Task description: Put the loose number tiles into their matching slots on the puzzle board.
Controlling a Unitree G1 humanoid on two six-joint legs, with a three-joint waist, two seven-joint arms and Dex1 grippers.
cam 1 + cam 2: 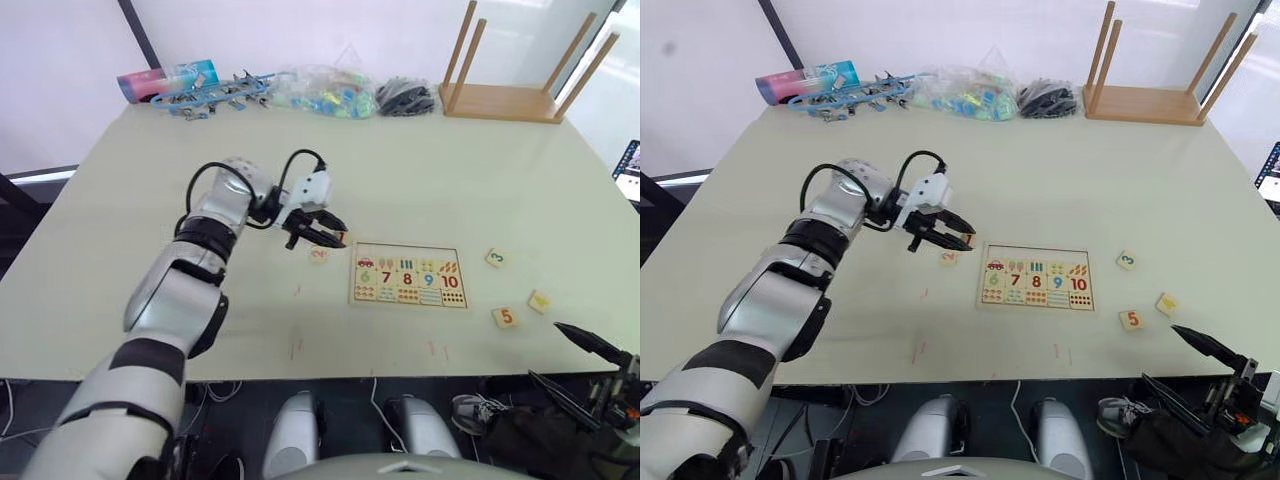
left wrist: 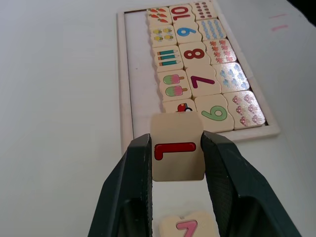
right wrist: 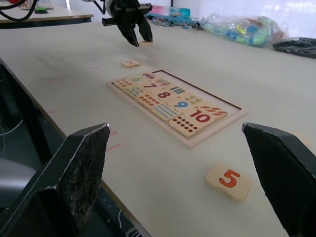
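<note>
**Red 1 tile in the grip, heading for the board**

The left gripper (image 2: 177, 160) pinches the red 1 tile (image 2: 177, 154) between two black fingers — a smooth, pale wooden square. The puzzle board (image 1: 409, 275) lies flat at 3 o'clock from it. I think the tile next needs lining up over an empty slot. The right gripper (image 3: 177, 168) waits wide open, near the orange 5 tile (image 3: 229, 181).

smooth pale wooden tile (image 2: 177, 147), matt black claw fingers (image 2: 134, 182)
</note>
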